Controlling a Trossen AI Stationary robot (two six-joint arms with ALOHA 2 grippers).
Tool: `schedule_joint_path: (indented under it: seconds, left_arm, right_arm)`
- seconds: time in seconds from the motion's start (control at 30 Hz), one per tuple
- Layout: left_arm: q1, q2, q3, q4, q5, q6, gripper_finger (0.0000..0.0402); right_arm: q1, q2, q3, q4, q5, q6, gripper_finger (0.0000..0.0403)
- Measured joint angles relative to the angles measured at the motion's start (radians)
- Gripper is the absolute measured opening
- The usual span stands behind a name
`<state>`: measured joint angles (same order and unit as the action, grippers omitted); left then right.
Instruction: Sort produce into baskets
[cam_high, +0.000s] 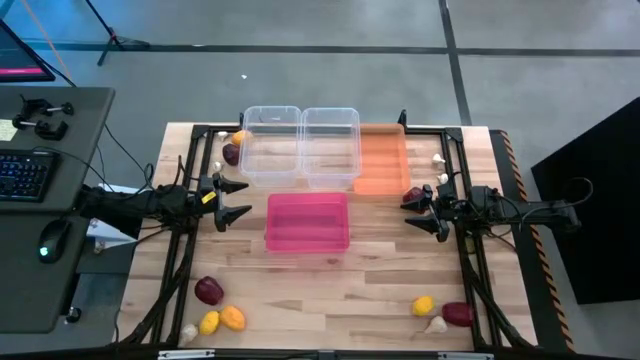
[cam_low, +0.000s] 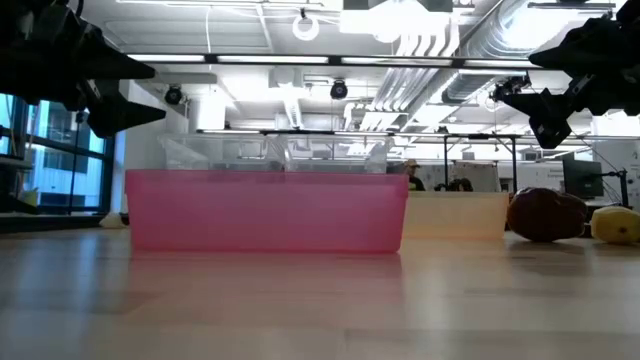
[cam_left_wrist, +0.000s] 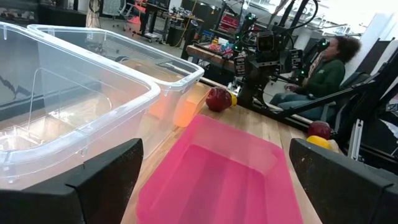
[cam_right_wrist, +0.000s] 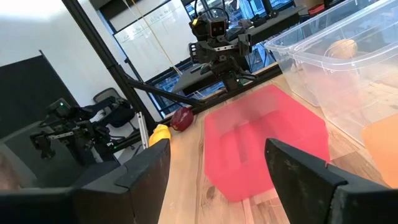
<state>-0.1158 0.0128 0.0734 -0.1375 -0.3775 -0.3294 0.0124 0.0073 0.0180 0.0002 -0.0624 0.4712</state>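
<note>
Since all four bins are seen bare, nothing is sorted; produce is scattered beyond both fingers, which are spread, nothing held.

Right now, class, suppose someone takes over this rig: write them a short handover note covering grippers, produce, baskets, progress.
Left gripper: open, empty, beside the pink basket.
Right gripper: open, empty, near the orange basket.
Baskets: two clear baskets behind the pink one; all look empty.
Produce: scattered on the table, near-left cluster, near-right cluster, a few pieces by the far corners.
Done: nothing sorted.
Left: everything.
</note>
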Motion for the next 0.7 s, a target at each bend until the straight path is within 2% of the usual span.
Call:
schedule_joint_path:
  seconds: [0.17, 0.23, 0.3, 0.37, 0.43, 0.5, 0.6, 0.7]
  left_arm:
    - [0.000, 0.000, 0.000, 0.000, 0.000, 0.000, 0.0390]
    - [0.000, 0.000, 0.000, 0.000, 0.000, 0.000, 0.0390]
    - [0.000, 0.000, 0.000, 0.000, 0.000, 0.000, 0.0390]
    - [0.000, 0.000, 0.000, 0.000, 0.000, 0.000, 0.0390]
    - [0.000, 0.000, 0.000, 0.000, 0.000, 0.000, 0.0390]
    - [0.000, 0.000, 0.000, 0.000, 0.000, 0.000, 0.0390]
    - [0.000, 0.000, 0.000, 0.000, 0.000, 0.000, 0.0390]
    - [0.000, 0.000, 0.000, 0.000, 0.000, 0.000, 0.0390]
  right_arm:
    - [0.000, 0.000, 0.000, 0.000, 0.000, 0.000, 0.0252]
    - [0.000, 0.000, 0.000, 0.016, 0.039, -0.007, 0.0252]
    - [0.000, 0.001, -0.001, 0.123, 0.171, 0.092, 0.0252]
    - [0.000, 0.000, -0.001, 0.295, 0.355, 0.222, 0.0252]
    - [-0.001, -0.001, 0.000, 0.455, 0.509, 0.228, 0.0252]
    - [-0.008, 0.000, 0.000, 0.577, 0.589, 0.149, 0.0252]
    - [-0.040, 0.028, 0.014, 0.715, 0.605, 0.075, 0.0252]
    - [-0.084, 0.105, 0.109, 0.645, 0.541, 0.027, 0.0252]
